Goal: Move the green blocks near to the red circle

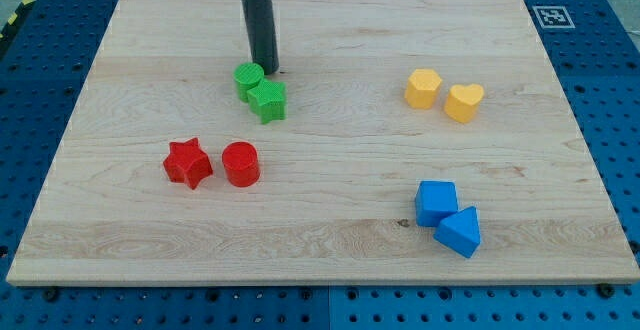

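My tip sits on the table just above the 2 green blocks, touching or nearly touching the green circle. I have no hand, only this rod, so nothing opens or clamps. The green star touches the green circle on its lower right. Both lie above the red circle, near but apart from it; the red star is just left of the red circle. The step, I judge, is pushing the pair down toward the red circle. To do it well I should push down toward the red circle, slightly leftward, slowly, so neither slips aside, and stop before they knock the red circle.
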